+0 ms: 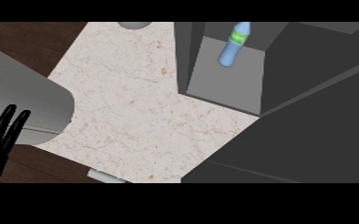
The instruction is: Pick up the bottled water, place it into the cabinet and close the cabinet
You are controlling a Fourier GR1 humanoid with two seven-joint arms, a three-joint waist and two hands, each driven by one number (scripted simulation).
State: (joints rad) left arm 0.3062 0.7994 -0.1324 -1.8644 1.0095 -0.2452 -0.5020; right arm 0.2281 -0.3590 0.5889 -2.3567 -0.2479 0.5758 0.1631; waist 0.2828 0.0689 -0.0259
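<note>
The pale blue plastic water bottle (230, 50) with a green label stands tilted inside the open dark grey cabinet (226, 83), its top reaching the view's upper edge; the label's writing cannot be read; the black left hand (11, 126) shows only straight fingers at the left edge, holding nothing; a round grey object (135, 24) on the cream stone counter (133, 95) is cropped at the top.

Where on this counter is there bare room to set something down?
The counter is bare across its middle, between the left hand and the cabinet. The cabinet's floor before the bottled water is free too. Crowded only at its back.
</note>
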